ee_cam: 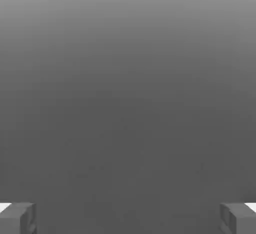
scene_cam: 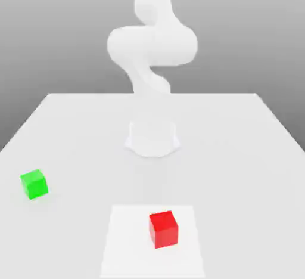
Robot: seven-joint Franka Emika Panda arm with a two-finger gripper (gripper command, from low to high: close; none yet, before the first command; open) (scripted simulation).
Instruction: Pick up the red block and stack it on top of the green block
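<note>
plain unlabelled red block (scene_cam: pixel 163 229), green block (scene_cam: pixel 34 184) well apart

It was no real room but a bare simulated test space. A flat, pale grey table (scene_cam: pixel 238 140) sat against a blank grey backdrop without walls or furniture. A smooth white robot arm (scene_cam: pixel 152 45) rose from its middle, and two plain toy-like cubes, one red (scene_cam: pixel 163 229), one green (scene_cam: pixel 34 184), lay on it.
</note>
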